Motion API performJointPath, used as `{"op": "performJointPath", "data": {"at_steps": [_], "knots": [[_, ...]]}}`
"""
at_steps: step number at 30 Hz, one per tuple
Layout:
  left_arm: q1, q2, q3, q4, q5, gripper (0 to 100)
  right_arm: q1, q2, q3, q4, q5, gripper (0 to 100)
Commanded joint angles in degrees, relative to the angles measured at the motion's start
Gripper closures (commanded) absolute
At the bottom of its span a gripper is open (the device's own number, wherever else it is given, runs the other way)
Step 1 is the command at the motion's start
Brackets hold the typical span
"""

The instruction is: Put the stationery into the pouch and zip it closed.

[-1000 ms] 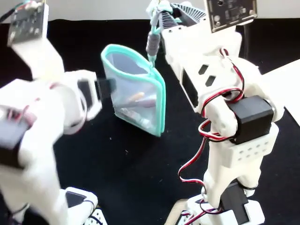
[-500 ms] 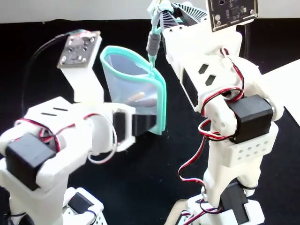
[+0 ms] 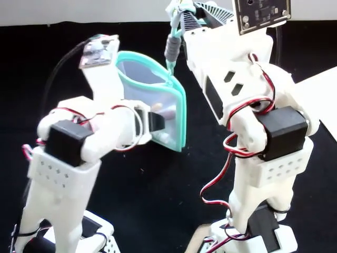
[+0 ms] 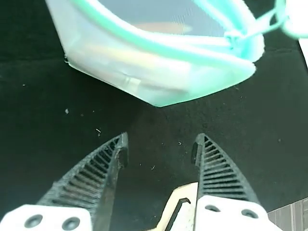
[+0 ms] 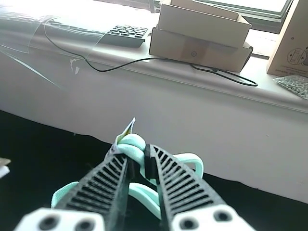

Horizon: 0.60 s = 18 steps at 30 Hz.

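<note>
Over the black table (image 3: 158, 200), the pouch (image 3: 158, 105) is held up by its loop (image 5: 132, 144), which is pinched in the right gripper (image 5: 139, 161). The left gripper (image 4: 161, 142) is spread wide beside the pouch's lower end, with nothing in it. Stationery (image 3: 154, 108) is seen inside. The mouth looks open, so zipping is judged left to do.

Mint on black, pretty much.
The pouch (image 3: 171, 103) has a frosted see-through body with mint-green trim; the table (image 3: 158, 197) is matte black; the left arm (image 3: 79, 145) and right arm (image 3: 247, 79) are white with black motors (image 3: 281, 132) and red-and-black wires (image 3: 217, 179), and the ribbed fingers (image 4: 91, 180) of the left gripper (image 4: 162, 138) are black.
</note>
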Motion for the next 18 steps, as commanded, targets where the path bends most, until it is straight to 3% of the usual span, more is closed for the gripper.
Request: {"op": "performJointPath", "data": {"at_steps": [1,3,8,12,18], "knots": [[-3.65,-0.48,4.18,-5.98,-1.23,78,0.66,-0.66,-2.42,-1.71,-0.79,99.1],[-6.90,-0.48,6.99,-8.00,-4.04,80,0.66,-0.66,-2.42,-1.71,-0.79,99.1],[-9.27,-0.92,9.63,-8.00,-10.99,100,0.66,-0.40,-2.42,-1.71,-0.79,99.1],[-9.27,-0.48,9.27,-8.62,-11.60,99,0.66,-0.48,-2.42,-1.63,-0.79,99.1],[-9.10,-0.40,12.00,-17.67,-11.52,99,0.22,-0.75,-2.42,-1.45,-0.79,99.1]]}}
